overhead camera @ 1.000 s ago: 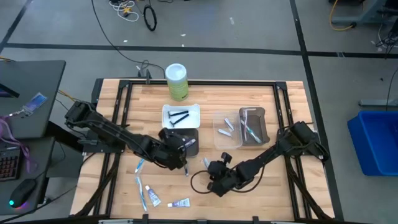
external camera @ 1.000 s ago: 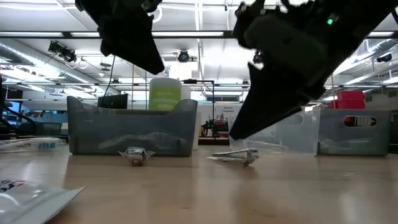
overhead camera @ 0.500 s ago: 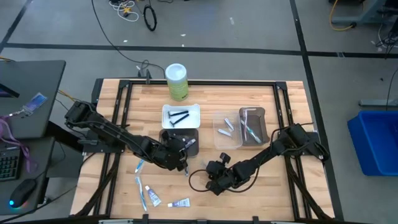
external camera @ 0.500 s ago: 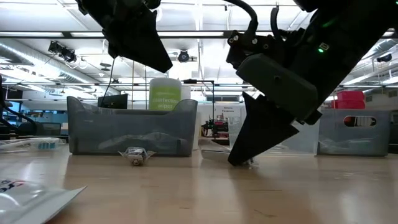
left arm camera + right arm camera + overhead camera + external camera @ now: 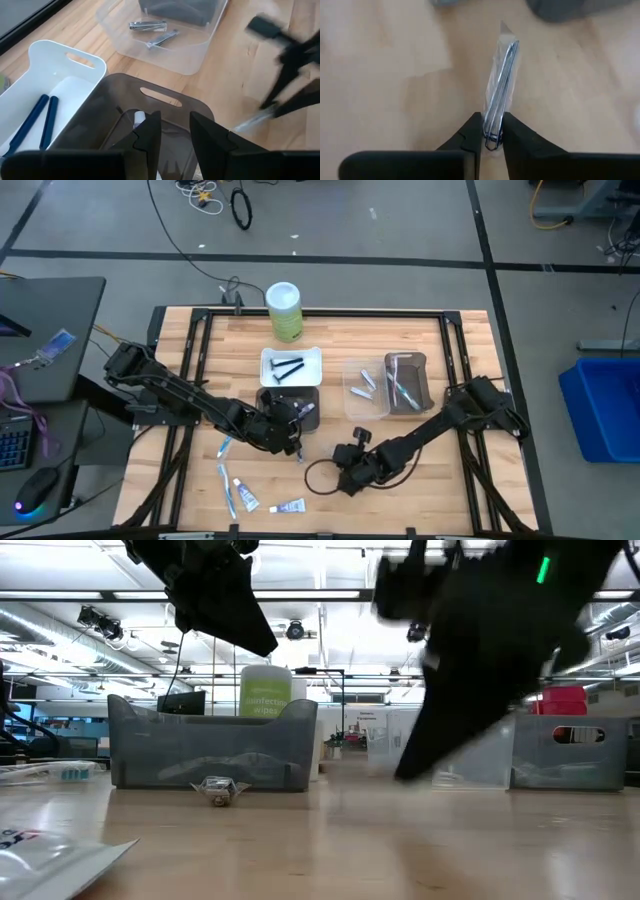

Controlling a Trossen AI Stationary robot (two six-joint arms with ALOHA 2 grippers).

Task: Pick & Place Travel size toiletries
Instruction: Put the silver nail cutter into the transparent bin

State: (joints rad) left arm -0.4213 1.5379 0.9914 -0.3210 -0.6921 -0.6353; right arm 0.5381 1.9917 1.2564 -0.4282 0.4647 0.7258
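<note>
Toothpaste tubes [image 5: 240,496] lie at the lower left of the high view, loose on the table [image 5: 470,490] and not yet sorted. Behind them your left gripper [image 5: 292,430] hangs over the grey tray's [image 5: 165,100] near wall, fingers slightly parted and holding nothing, apparently poised over the tray. Farther right, low centre, your right gripper [image 5: 492,132] pinches a wrapped silvery tool [image 5: 502,80] by one end, so it juts forward clear of the wood, ready for carrying to the clear tray [image 5: 366,392].
</note>
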